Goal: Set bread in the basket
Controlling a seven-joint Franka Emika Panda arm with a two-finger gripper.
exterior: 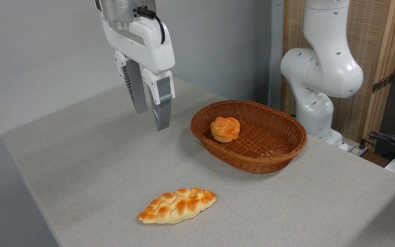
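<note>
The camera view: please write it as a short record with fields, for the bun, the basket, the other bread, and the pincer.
bun: small round bun, lying inside the basket, toward its left end
basket: oval brown wicker basket, on the table, holds only the bun
other bread: braided loaf, on the table in front of the basket, apart from it
pincer: pincer, open, empty, above the table left of the basket
task state: bun is in the basket

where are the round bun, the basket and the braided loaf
round bun [225, 129], fixed camera, its knotted top
basket [273, 118], fixed camera, far rim
braided loaf [178, 205], fixed camera, middle of its crust
</note>
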